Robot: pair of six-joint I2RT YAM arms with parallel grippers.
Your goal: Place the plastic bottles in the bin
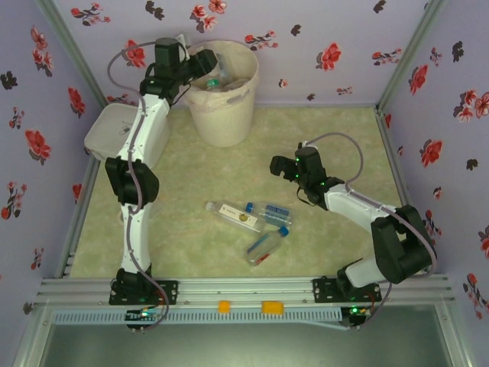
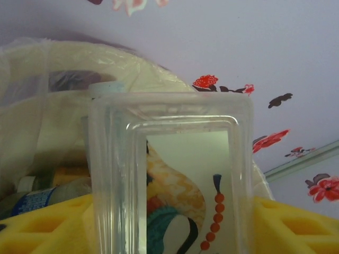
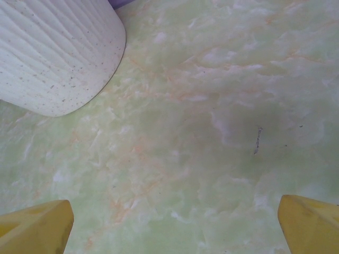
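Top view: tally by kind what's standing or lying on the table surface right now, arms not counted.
bottles, lying loose: 3
bin: 1
white box: 1
Total: 5

Lab test booth, floral-papered walls (image 1: 321, 46), aluminium mounting rail (image 1: 244, 289), green marbled tabletop (image 1: 328, 138)
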